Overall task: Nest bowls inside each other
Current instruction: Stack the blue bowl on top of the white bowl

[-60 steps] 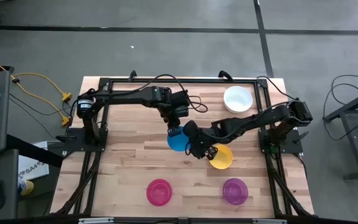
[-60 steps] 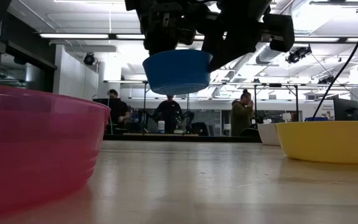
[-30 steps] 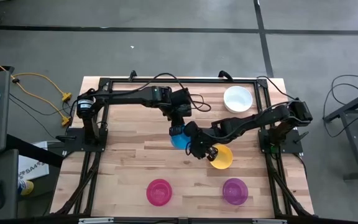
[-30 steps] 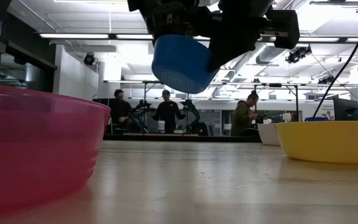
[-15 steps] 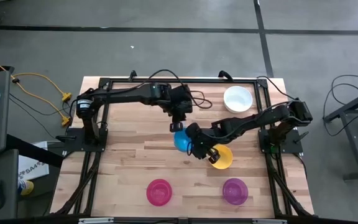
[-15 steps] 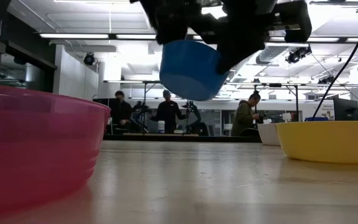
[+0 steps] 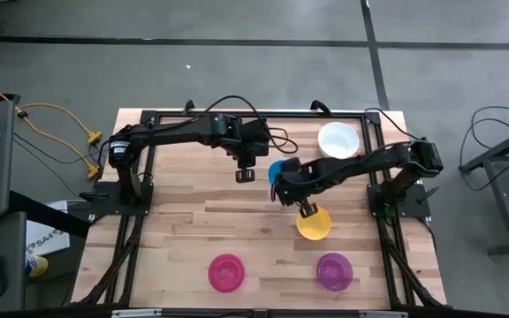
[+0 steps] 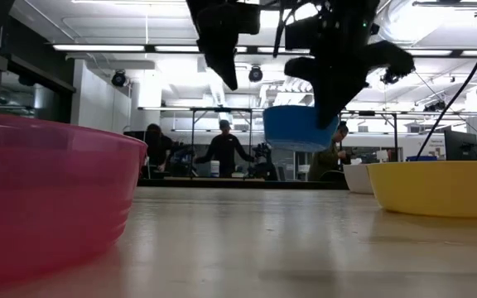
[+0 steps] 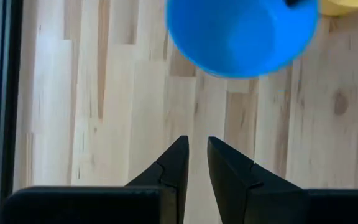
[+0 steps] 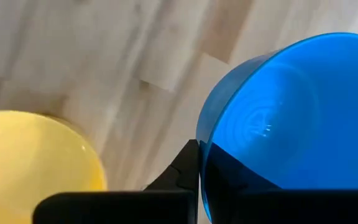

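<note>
We count five bowls: white [image 7: 338,140], blue [image 7: 280,170], yellow [image 7: 314,223], pinkish red [image 7: 225,272], purple-magenta [image 7: 334,271]; two arms.

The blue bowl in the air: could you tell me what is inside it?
Nothing: the blue bowl looks empty; the right gripper pinches its rim, hiding only that spot.

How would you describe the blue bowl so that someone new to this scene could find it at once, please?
Start at the wooden table and look to its middle, between the white bowl at the back and the yellow bowl nearer the front. There the right hand holds the blue bowl by its rim. It is the only bowl in the air, and the only blue one.
</note>
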You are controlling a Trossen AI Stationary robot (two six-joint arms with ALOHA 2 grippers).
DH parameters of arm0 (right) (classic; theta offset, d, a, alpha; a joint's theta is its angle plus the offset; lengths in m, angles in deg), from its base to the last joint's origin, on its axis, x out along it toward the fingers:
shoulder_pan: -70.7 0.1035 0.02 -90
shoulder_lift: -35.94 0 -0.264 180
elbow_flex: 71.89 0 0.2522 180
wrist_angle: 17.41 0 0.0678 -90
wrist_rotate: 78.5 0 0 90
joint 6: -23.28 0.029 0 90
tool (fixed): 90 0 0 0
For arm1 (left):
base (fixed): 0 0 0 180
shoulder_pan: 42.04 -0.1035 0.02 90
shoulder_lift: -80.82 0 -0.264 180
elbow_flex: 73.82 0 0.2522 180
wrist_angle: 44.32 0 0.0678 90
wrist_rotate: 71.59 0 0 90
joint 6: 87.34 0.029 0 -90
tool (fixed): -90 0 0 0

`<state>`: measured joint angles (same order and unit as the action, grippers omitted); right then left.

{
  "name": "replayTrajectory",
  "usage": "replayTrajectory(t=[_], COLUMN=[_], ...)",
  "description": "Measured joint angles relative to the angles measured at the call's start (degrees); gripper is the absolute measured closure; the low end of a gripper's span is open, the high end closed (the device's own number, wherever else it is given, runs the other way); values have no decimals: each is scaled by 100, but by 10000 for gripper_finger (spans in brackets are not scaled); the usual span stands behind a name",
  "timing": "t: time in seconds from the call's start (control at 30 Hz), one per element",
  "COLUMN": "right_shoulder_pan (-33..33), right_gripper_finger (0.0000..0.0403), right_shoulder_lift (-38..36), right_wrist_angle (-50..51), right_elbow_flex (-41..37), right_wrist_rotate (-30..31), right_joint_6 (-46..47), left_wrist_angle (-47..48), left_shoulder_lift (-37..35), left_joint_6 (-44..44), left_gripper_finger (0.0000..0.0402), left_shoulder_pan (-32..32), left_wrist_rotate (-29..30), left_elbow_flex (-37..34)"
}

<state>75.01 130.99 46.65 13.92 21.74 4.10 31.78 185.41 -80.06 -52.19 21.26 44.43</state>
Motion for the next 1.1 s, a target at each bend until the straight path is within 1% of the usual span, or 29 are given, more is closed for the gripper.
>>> replayTrajectory(t=[0.13,0.3,0.53,0.7,0.8,0.93,1.1], right_shoulder_pan=[-285,-581,-583,-591,-663,-991,-1655], right_gripper_finger=[400,400,400,400,400,400,400], right_shoulder_lift=[-97,-538,-1317,-1427,-1429,-1458,-1502], right_wrist_angle=[124,206,484,1001,1074,1114,1286], right_elbow_flex=[0,0,0,0,-28,-204,-339], right_wrist_rotate=[138,150,150,255,352,282,155], right_joint_6=[145,330,758,1039,1032,990,923], left_wrist_angle=[162,305,442,442,533,580,685], left_shoulder_lift=[0,0,7,7,7,7,7], left_joint_6=[-1,48,95,90,25,21,18], left_gripper_finger=[343,343,343,343,343,343,343], left_shoulder_pan=[0,0,-213,-406,-426,-409,-409], left_wrist_rotate=[-2,76,116,-50,-96,-96,-96], left_elbow_flex=[0,-31,-105,-105,-107,-107,-107])
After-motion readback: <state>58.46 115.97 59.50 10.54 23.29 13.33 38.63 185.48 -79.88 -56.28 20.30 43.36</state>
